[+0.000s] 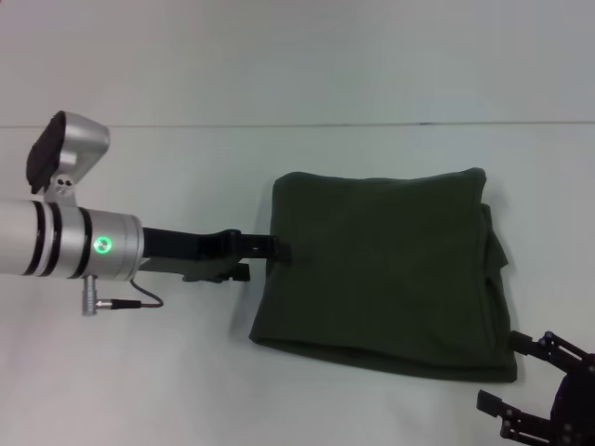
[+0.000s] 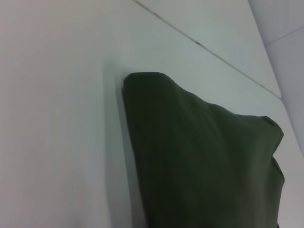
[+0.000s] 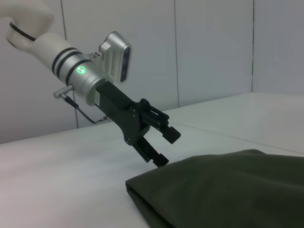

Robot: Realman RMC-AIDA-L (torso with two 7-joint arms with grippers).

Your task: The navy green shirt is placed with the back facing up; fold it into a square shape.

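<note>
plain dark olive shirt [image 1: 381, 269], white table [image 1: 186, 372]

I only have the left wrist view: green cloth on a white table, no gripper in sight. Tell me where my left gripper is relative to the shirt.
Observer: The left gripper is at the navy green shirt's left edge, open, lower finger by the cloth, nothing pinched.
Operator: Report the shirt's shape.
Observer: Head view shows it folded into a rough square, layered edges stacked along its right side.
Operator: Give me the right arm.
Observer: The right gripper is open just off the shirt's near right corner, not touching it.
</note>
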